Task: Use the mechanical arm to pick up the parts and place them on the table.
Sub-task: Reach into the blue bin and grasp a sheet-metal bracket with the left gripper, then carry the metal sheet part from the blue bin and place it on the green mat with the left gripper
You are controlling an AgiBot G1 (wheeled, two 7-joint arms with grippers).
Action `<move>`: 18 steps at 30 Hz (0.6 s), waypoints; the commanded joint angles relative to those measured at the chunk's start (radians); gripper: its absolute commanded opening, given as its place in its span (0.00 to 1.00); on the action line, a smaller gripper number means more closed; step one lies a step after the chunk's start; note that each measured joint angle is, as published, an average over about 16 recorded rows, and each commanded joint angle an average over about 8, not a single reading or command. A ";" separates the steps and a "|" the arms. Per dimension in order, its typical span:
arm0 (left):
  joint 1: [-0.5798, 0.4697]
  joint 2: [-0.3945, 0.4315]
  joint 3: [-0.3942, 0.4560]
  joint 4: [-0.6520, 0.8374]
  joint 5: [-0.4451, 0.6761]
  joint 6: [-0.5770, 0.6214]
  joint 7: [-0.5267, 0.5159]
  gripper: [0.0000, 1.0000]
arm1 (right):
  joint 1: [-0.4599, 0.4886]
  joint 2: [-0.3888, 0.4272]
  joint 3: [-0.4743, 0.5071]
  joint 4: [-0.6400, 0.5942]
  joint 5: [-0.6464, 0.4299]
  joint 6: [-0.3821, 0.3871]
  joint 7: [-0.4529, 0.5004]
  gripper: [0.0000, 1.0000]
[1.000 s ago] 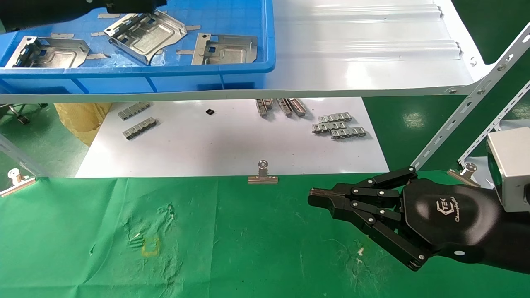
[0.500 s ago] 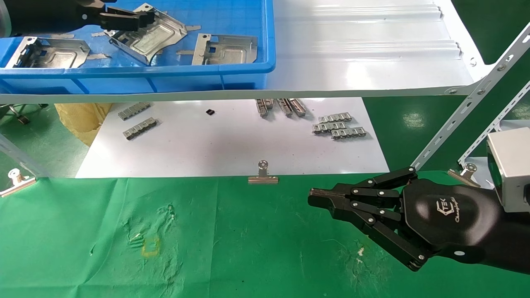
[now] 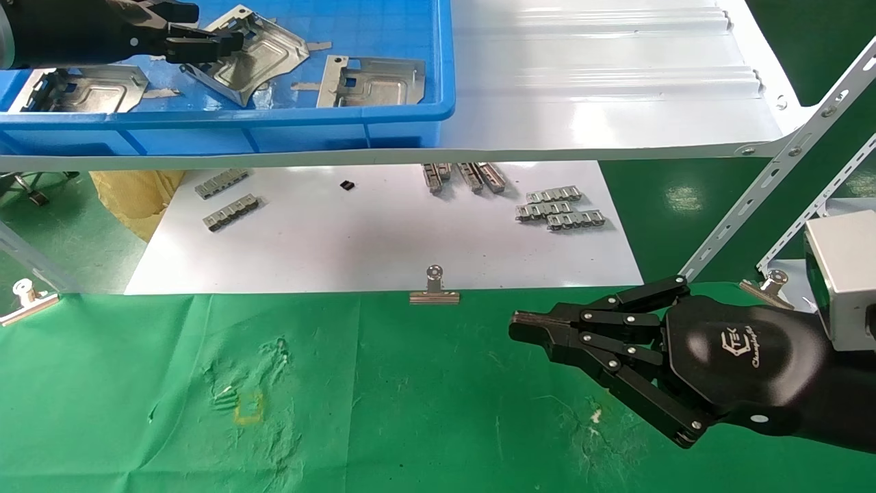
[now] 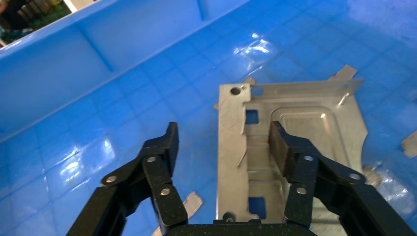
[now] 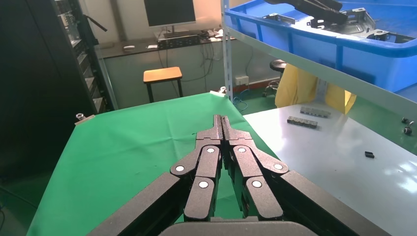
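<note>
Three silvery stamped parts lie in a blue bin on the white shelf: one at the left, one in the middle, one at the right. My left gripper is open low in the bin. In the left wrist view it straddles the bent rim of the middle part, one finger outside the rim, the other over the embossed panel. My right gripper is shut and empty, hovering over the green cloth table; the right wrist view shows its fingers pressed together.
A white sheet with small grey linked strips lies under the glossy white shelf. A silver binder clip sits at the cloth's far edge. A slanted white rack post stands at the right. A yellow square mark is on the cloth.
My left gripper has come down and drawn back to the left over the middle part in the bin. The right arm has not moved.
</note>
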 commanded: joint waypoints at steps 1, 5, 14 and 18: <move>-0.003 -0.001 0.004 0.005 0.006 -0.003 0.003 0.00 | 0.000 0.000 0.000 0.000 0.000 0.000 0.000 0.00; -0.008 -0.002 0.004 0.009 0.005 0.005 0.003 0.00 | 0.000 0.000 0.000 0.000 0.000 0.000 0.000 0.20; -0.015 0.001 0.008 0.020 0.012 0.003 -0.004 0.00 | 0.000 0.000 0.000 0.000 0.000 0.000 0.000 1.00; -0.027 -0.003 0.000 0.013 0.000 0.020 -0.004 0.00 | 0.000 0.000 0.000 0.000 0.000 0.000 0.000 1.00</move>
